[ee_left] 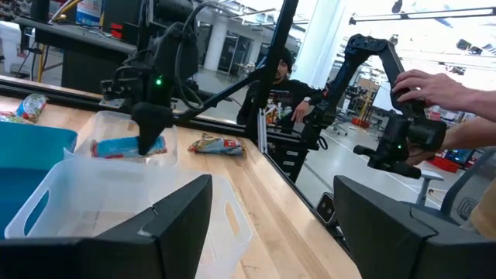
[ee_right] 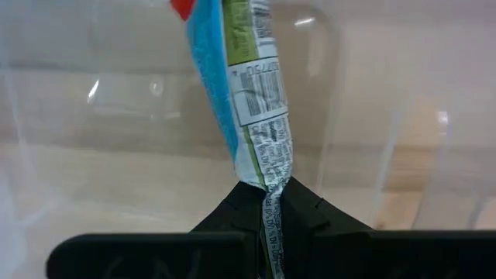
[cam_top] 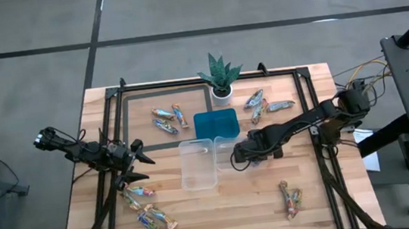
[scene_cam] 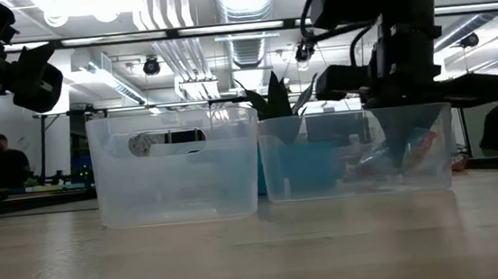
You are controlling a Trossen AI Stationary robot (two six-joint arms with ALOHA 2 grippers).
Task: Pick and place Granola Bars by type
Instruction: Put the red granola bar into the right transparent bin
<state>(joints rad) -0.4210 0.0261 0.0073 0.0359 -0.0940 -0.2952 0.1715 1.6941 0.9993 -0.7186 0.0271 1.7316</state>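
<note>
We see the right pincer [ee_right: 270, 203] closed on the end of one granola bar [ee_right: 244, 85], pinching the wrapper seam between its two dark fingers. The bar has a blue wrapper with a printed label, and it hangs inside the right clear tub [cam_top: 230, 151], which stands near the middle of the worktop [cam_top: 230, 211]. Just beside it, touching or almost touching, stands the left clear tub [cam_top: 197, 163]. Behind both tubs, toward the far edge, is the teal tray [cam_top: 216, 124], and behind that a small potted plant [cam_top: 219, 75].

The left pincer [cam_top: 138, 161] is partly open and holds nothing; it hovers near the left edge of the worktop.

The other bars lie in groups: some near the left front corner [cam_top: 150, 214], some toward the right front corner [cam_top: 290, 198], some left of the tray [cam_top: 169, 119], and some near the far edge, right of the plant [cam_top: 264, 105].

In the left wrist view a person's hand [ee_left: 428, 87] shows in the room beyond the worktop.
</note>
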